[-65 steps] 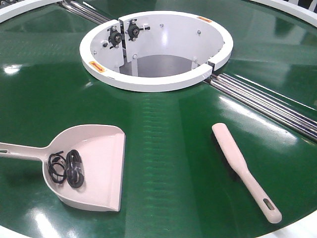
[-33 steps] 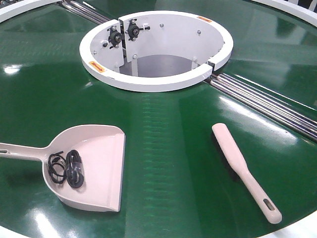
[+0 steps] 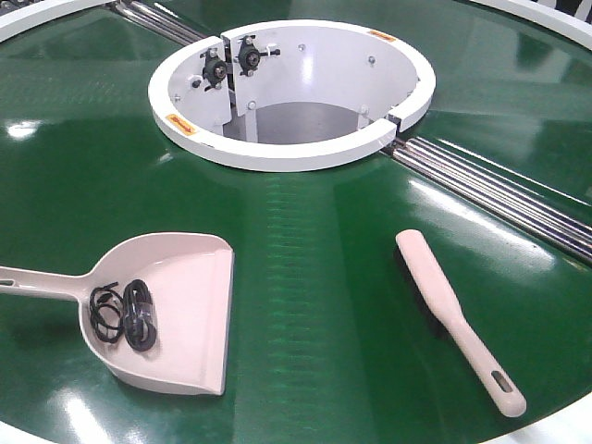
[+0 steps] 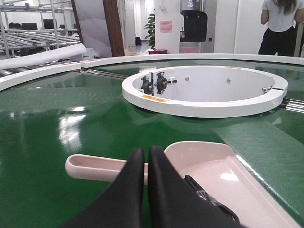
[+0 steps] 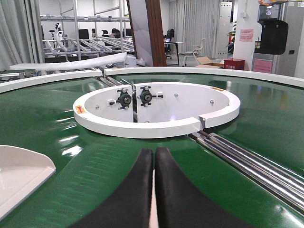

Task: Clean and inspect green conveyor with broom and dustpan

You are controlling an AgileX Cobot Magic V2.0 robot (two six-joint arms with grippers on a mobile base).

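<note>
Exterior front-facing view: the glossy dark green conveyor [image 3: 305,268] fills the frame, with silver metal rollers [image 3: 499,190] running off toward 3 o'clock from the white ring-shaped hub [image 3: 291,92] at 12 o'clock. The pale pinkish-beige plastic dustpan [image 3: 171,310] lies flat on the belt at 8 o'clock, its handle pointing to 9 o'clock, with a small coil of black cord [image 3: 125,314] inside the scoop. The slim pale beige hand broom [image 3: 458,319] lies at 4 o'clock, well apart from the dustpan, slotted handle end nearest the camera. Neither arm appears here.

Left wrist view: the left gripper [image 4: 145,164], black fingers pressed together and holding nothing, hangs well above the dustpan's handle [image 4: 95,166].

Right wrist view: the right gripper [image 5: 153,166] is likewise closed on nothing above the belt; a pale strip shows through the slit between its fingers.
</note>
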